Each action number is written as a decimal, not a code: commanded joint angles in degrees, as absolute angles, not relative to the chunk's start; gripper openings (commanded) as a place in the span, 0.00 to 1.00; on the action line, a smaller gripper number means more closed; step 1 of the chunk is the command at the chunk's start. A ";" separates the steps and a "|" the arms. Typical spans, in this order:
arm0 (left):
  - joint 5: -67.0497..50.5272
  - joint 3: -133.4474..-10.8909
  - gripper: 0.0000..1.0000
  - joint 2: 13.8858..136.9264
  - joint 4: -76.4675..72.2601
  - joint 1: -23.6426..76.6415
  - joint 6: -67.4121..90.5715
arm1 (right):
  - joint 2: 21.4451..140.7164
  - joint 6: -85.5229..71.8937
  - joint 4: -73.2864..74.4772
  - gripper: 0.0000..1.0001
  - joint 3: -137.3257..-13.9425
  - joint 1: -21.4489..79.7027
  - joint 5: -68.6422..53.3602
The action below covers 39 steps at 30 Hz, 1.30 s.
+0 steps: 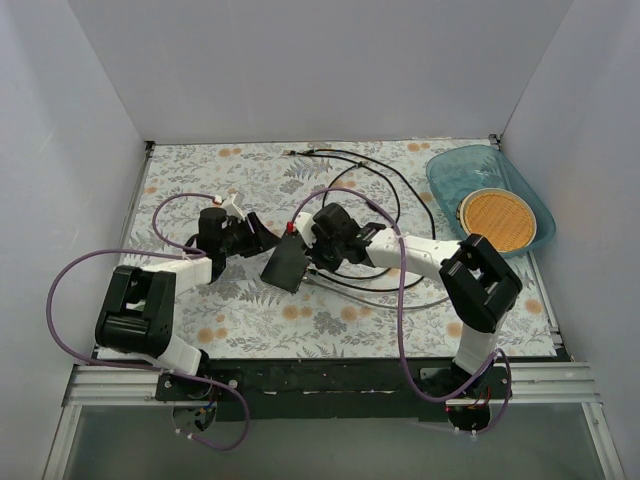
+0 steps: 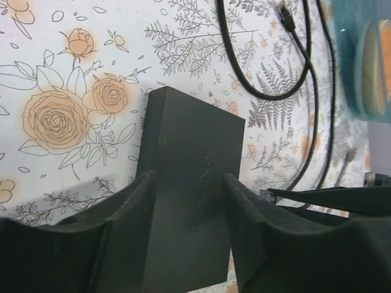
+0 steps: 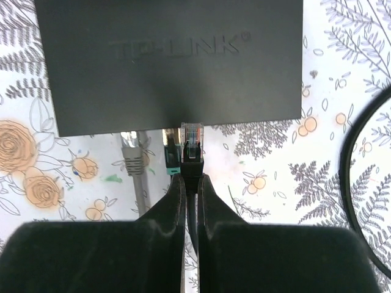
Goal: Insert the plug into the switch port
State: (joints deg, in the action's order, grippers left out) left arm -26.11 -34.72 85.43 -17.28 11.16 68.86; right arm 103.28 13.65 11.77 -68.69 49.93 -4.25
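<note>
The table (image 1: 260,320) with its flowered cloth fills the floor of the scene. At its far right sits a blue tray (image 1: 445,165) with a round orange disc (image 1: 497,220) in it. Loops of black cable (image 1: 390,180) run from the far middle toward the centre.

The switch (image 1: 287,265) lies mid-table between my two arms. My left gripper (image 2: 189,189) is beside it near one end, with the fingers (image 2: 137,195) about half closed, both on the same side of it. Whether the pads already press on the box I cannot tell from here.

I judge the switch light and rigid, with a smooth plastic shell. It would skate on the cloth under any push from the plug. Bracing it by two opposite sides, clear of the sockets, looks like the right hold.

My right gripper (image 3: 191,183) is pinched narrow on the plug (image 3: 191,143), gripping the boot just behind its clear head. The plug's tip is right at the switch's (image 3: 171,61) socket edge, and the sockets themselves are hidden under that edge. A grey plug (image 3: 131,159) and a green-booted plug (image 3: 171,157) sit at the same edge, just to the left.

The plug should be hard but small, with a brittle latch, and its cable is springy. Holding it close behind the head keeps it straight, and it wants a square, gentle push.
</note>
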 commanded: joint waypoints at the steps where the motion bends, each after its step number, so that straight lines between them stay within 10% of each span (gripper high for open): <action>1: -35.94 -35.33 0.38 87.71 -25.65 9.41 69.87 | 100.37 13.71 10.72 0.01 -67.59 48.69 -5.36; 39: -33.31 -33.75 0.47 95.27 -29.00 8.44 65.21 | 110.74 16.35 17.05 0.01 -73.92 48.52 -0.79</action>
State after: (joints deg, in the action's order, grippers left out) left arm -33.21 -33.41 94.56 -28.51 8.73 66.78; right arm 109.71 15.53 15.55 -71.66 48.49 -1.21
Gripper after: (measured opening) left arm 0.458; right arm 0.063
